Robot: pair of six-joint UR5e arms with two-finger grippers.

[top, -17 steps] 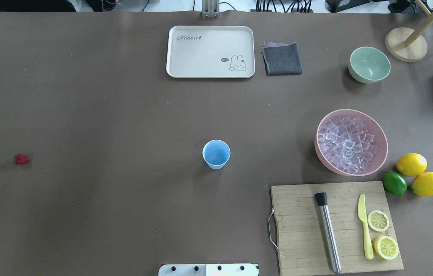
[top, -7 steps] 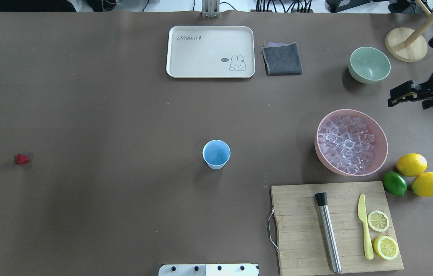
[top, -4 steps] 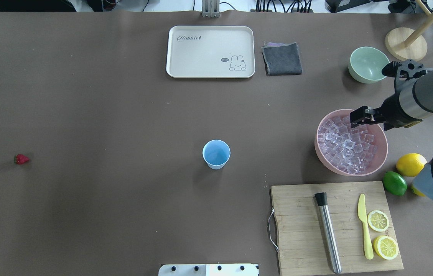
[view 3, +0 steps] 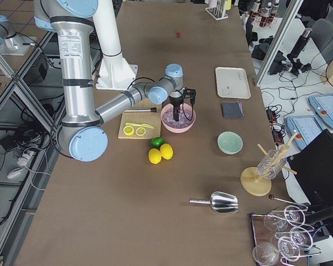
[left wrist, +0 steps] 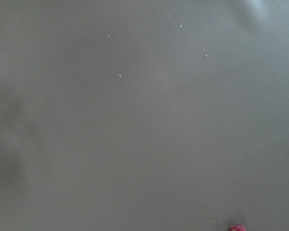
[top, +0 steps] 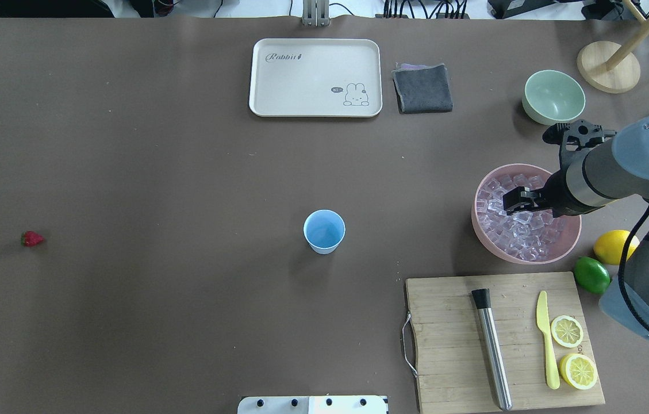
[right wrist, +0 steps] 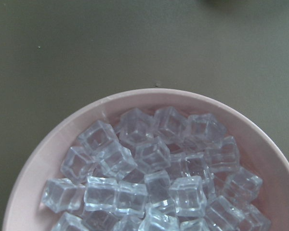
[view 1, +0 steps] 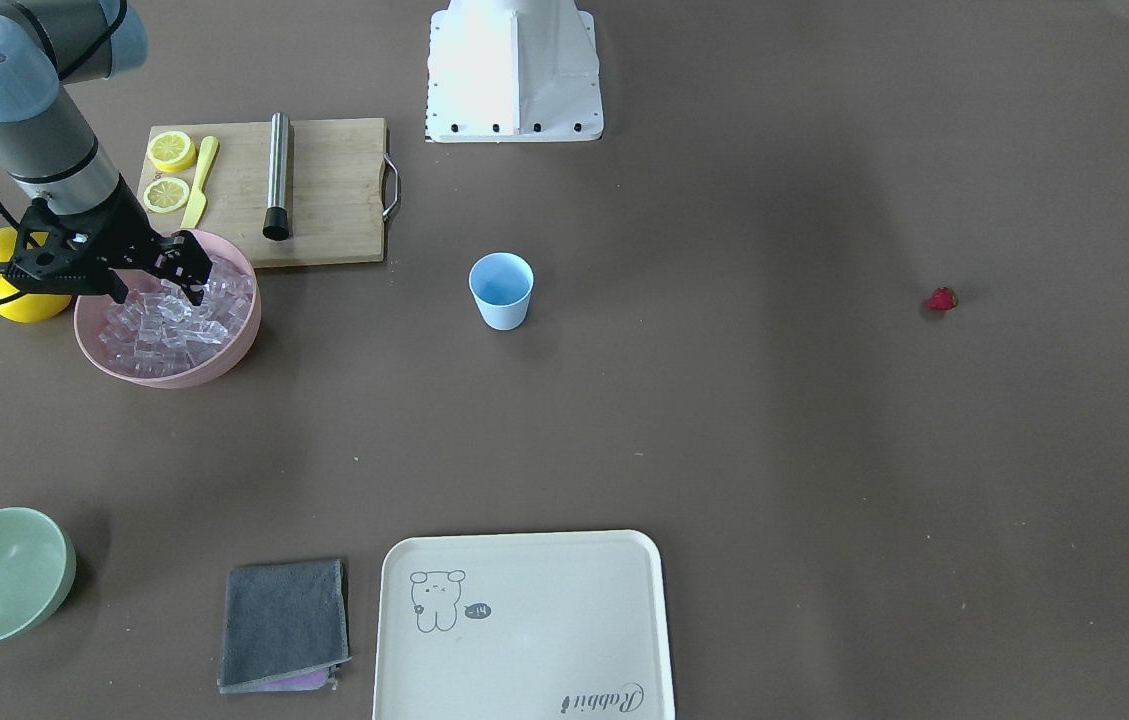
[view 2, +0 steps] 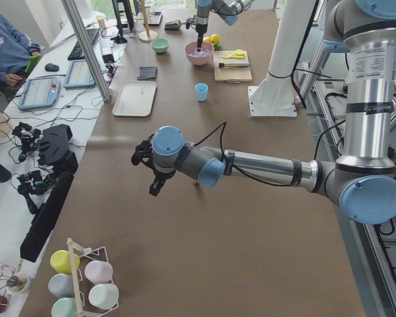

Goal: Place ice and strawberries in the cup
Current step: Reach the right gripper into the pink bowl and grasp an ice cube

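The main worry is the ice (top: 522, 233) itself. The cubes are heaped loosely in the pink bowl (top: 476, 230), at the right of the overhead view. If the fingers close on a slanted face, I'd expect a cube to squirt out, or two to come up together and one to drop. The cup (top: 324, 231) stands empty in the middle of the table, well apart from the bowl. That makes a long carry for a slick cube, and the cup looks light enough to tip if bumped.

The right gripper (top: 517, 198) points down over the upper half of the bowl, and its arm reaches in from the right edge of the overhead view. In the front-facing view its two fingers look spread with nothing between them, tips at or just above the cubes.

The strawberry (top: 32, 238) lies alone at the far left of the overhead view. The left gripper (view 2: 152, 175) hangs high over bare table near it, the berry only at the bottom edge of its wrist view. That gripper is fully open.
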